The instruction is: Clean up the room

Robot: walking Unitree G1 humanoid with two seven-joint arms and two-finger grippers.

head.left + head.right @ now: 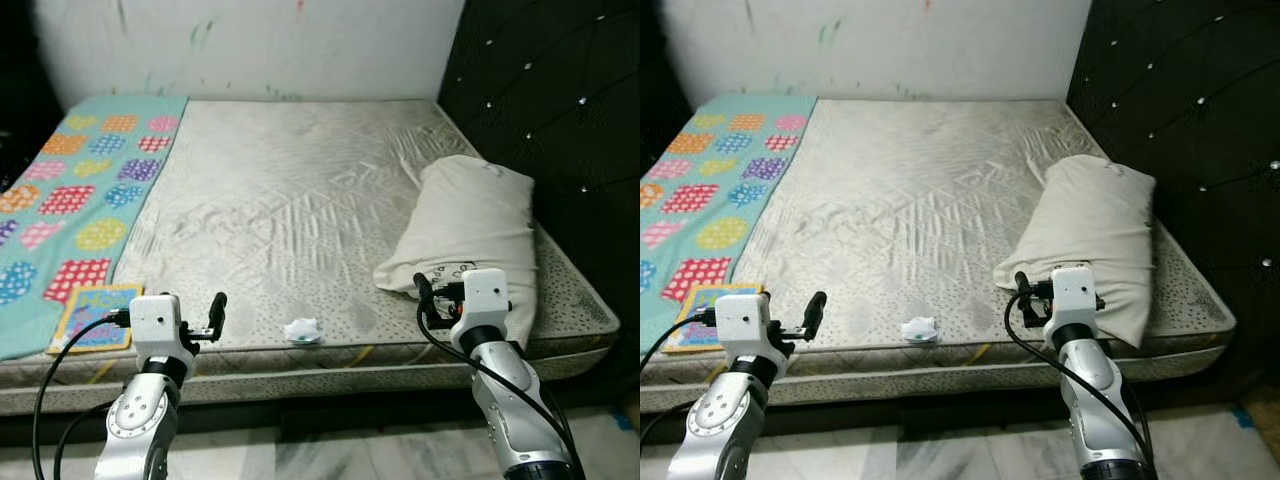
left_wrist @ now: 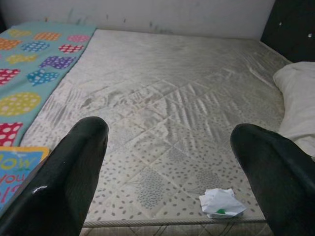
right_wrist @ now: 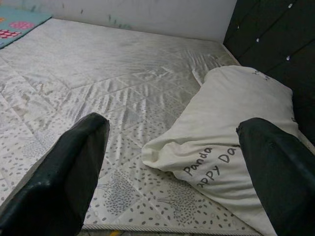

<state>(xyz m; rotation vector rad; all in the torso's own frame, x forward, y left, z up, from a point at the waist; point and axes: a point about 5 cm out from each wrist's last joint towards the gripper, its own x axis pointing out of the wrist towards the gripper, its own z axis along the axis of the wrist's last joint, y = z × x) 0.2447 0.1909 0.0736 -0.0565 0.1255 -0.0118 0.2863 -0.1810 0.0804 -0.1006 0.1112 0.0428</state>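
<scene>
Two grippers: both raised at the near edge of the bed, each with fingers spread and nothing held.
Head views, bed: bare quilted mattress (image 1: pixel 300 200) against a black tufted headboard (image 1: pixel 560 110) on the robot's right.
Head views, crumpled paper: small white wad (image 1: pixel 302 331) with a green speck, on the mattress close to its front edge, between the two arms and nearer the left gripper (image 1: pixel 213 318).
Head views, pillow: cream pillow (image 1: pixel 475 230) by the headboard, its near end just beyond the right gripper (image 1: pixel 428 298).
Head views, blanket: teal blanket with coloured patches (image 1: pixel 75 190) along the robot's left side, a yellow-edged children's book (image 1: pixel 95 315) lying at its near corner, beside the left wrist.
Left wrist view: fingers (image 2: pixel 64 182) wide apart; the paper wad (image 2: pixel 221 202) lies ahead, close to one finger, book corner (image 2: pixel 15 169) by the other.
Right wrist view: fingers (image 3: pixel 59 182) wide apart; the pillow (image 3: pixel 231 142), printed "Panda", lies ahead, towards one finger.
</scene>
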